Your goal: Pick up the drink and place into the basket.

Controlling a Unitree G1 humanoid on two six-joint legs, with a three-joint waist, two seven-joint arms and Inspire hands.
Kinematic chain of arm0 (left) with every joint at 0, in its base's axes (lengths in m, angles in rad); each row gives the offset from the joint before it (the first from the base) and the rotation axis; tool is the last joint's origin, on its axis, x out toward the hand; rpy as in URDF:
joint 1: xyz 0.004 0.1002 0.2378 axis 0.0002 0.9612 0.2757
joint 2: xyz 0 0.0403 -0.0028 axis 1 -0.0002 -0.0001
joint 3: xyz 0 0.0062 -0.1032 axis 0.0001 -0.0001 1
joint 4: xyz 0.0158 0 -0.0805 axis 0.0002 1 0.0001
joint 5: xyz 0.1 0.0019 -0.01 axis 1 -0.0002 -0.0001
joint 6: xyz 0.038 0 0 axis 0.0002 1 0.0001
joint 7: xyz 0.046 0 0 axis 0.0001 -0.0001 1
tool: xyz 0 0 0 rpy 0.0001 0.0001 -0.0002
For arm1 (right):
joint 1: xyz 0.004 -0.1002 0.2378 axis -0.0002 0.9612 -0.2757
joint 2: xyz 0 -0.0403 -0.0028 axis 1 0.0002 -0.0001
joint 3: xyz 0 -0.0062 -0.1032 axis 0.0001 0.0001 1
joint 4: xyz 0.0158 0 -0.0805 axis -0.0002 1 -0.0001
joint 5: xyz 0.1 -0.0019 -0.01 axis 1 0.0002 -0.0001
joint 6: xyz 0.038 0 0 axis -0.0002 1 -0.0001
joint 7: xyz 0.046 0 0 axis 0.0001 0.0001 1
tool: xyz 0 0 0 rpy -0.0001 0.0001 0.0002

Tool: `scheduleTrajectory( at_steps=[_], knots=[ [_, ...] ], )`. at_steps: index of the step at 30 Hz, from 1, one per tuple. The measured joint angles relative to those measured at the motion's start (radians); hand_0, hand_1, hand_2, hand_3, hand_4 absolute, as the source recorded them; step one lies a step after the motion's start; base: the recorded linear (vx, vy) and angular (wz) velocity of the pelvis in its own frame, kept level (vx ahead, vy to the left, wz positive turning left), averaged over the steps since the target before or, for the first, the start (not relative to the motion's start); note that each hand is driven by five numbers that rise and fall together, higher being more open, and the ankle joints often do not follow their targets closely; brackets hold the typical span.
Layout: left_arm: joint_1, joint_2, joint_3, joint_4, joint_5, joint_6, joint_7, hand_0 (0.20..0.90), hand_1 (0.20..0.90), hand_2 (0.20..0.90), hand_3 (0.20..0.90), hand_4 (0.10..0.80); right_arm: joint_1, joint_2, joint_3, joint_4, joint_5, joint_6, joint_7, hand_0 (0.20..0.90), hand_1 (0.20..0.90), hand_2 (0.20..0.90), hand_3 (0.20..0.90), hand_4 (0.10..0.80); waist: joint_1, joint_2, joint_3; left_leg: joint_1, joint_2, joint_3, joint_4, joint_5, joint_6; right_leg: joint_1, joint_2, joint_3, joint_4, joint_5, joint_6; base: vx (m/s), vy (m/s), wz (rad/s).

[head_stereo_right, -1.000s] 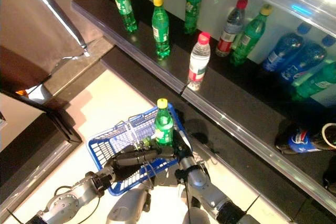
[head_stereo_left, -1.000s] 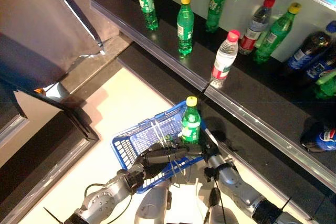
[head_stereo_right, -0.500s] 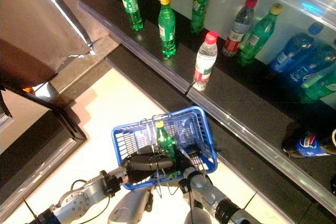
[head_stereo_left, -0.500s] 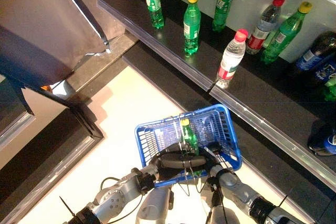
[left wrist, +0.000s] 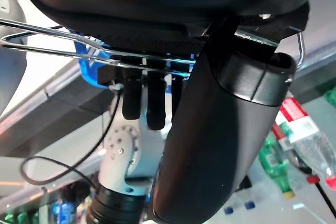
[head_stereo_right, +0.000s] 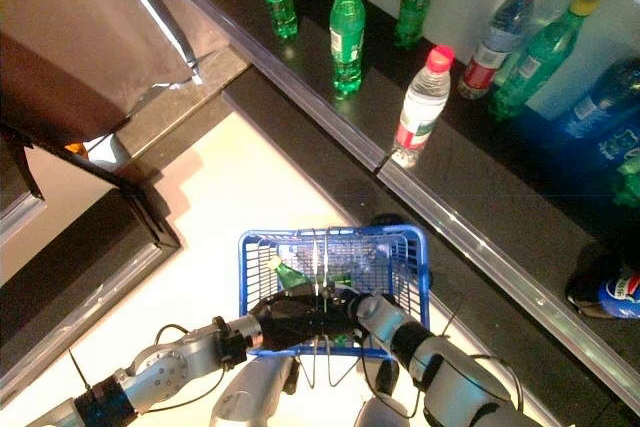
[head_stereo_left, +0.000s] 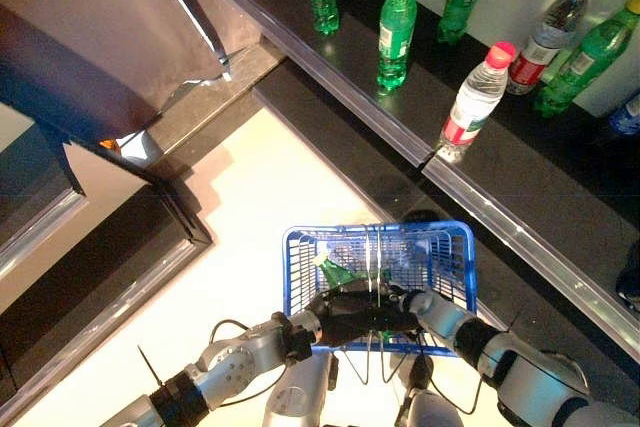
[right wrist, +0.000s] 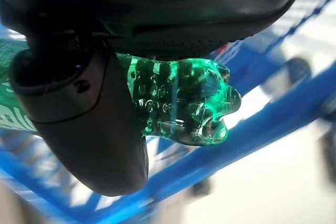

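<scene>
The blue basket [head_stereo_left: 452, 269] hangs in front of me, off the floor. My left hand [head_stereo_left: 345, 315] is shut on its thin wire handles [left wrist: 52, 45] at the near rim. A green drink bottle [head_stereo_left: 338, 273] lies tilted inside the basket, cap toward the left. My right hand [head_stereo_left: 418, 305] reaches into the basket from the right and is shut on the bottle's lower end. In the right wrist view the thumb [right wrist: 84, 124] presses against the bottle's knobbly green base [right wrist: 184, 103], with the basket's blue bars [right wrist: 252, 135] behind.
A dark shelf [head_stereo_left: 330, 62] runs across the back with green bottles [head_stereo_left: 396, 27], a clear water bottle with a pink cap [head_stereo_left: 470, 107] and more drinks to the right. A lower dark ledge [head_stereo_left: 520, 297] lies under it. A brown panel [head_stereo_left: 90, 37] stands at the left.
The bottle, upright at the basket's far rim a second ago, has gone down into the basket and tipped over. The basket has swung right and level. The camera has shifted.
</scene>
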Motion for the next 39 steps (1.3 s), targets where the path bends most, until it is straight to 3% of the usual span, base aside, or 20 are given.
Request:
scheduleTrajectory(
  at_steps=[4,11,21,22,23,24,39],
  knots=[
    [-0.056,-0.049,-0.012,0.079,-0.001,-0.001,0.001,0.300,0.300,0.300,0.200,0.100,-0.072,0.027,0.022,0.104,-0.268,0.072,0.002,0.300,0.300,0.300,0.200,0.100,0.011,0.001,0.011,-0.013,0.000,-0.007,0.003,0.003,0.001,-0.029,-0.004,-0.003,0.047,-0.025,-0.001,-0.025,-0.007,0.04],
    [-0.125,-0.105,-0.046,0.176,-0.001,-0.033,0.008,0.300,0.300,0.300,0.200,0.100,-0.163,0.047,0.031,0.185,-0.540,0.173,0.054,0.300,0.300,0.300,0.200,0.100,0.020,-0.001,0.036,-0.028,0.000,-0.012,0.014,0.003,0.001,-0.057,-0.008,-0.003,0.091,-0.043,-0.002,0.000,0.000,0.00],
    [-0.133,-0.116,-0.054,0.184,-0.018,-0.055,0.012,0.300,0.300,0.300,0.200,0.100,-0.170,0.107,0.032,0.221,-0.603,0.172,0.059,0.300,0.300,0.300,0.200,0.100,0.022,-0.002,0.036,-0.032,-0.002,-0.015,0.014,0.003,0.002,-0.062,-0.010,-0.005,0.098,-0.046,-0.001,0.000,0.000,0.00],
    [-0.133,-0.117,-0.055,0.184,-0.019,-0.061,0.012,0.300,0.300,0.300,0.200,0.100,-0.171,0.106,0.032,0.220,-0.603,0.172,0.054,0.434,0.434,0.434,0.356,0.256,0.022,-0.002,0.036,-0.037,-0.002,-0.015,0.014,0.006,0.003,-0.071,-0.011,-0.004,0.107,-0.049,-0.001,0.000,0.000,0.00],
    [-0.134,-0.118,-0.055,0.184,-0.019,-0.065,0.014,0.300,0.300,0.300,0.200,0.100,-0.170,0.105,0.032,0.221,-0.602,0.173,0.046,0.724,0.724,0.724,0.694,0.594,0.021,-0.002,0.036,-0.042,-0.001,-0.016,0.014,0.007,0.004,-0.076,-0.011,-0.005,0.109,-0.049,-0.001,0.000,0.000,0.00],
    [-0.135,-0.121,-0.055,0.184,-0.019,-0.067,0.018,0.300,0.300,0.300,0.200,0.100,-0.170,0.103,0.032,0.221,-0.600,0.172,0.037,0.900,0.900,0.900,0.900,0.800,0.021,-0.002,0.036,-0.046,-0.001,-0.016,0.015,0.009,0.005,-0.082,-0.011,-0.005,0.112,-0.049,-0.001,0.000,0.000,0.00],
    [-0.154,-0.131,-0.058,0.189,-0.073,-0.068,0.086,0.300,0.300,0.300,0.200,0.100,-0.185,0.094,-0.003,0.215,-0.462,0.117,-0.099,0.900,0.900,0.900,0.900,0.800,-0.004,-0.002,0.036,-0.043,0.000,-0.017,0.014,0.017,0.008,-0.083,-0.011,-0.004,0.123,-0.049,0.000,0.000,0.000,0.00]
  ],
)
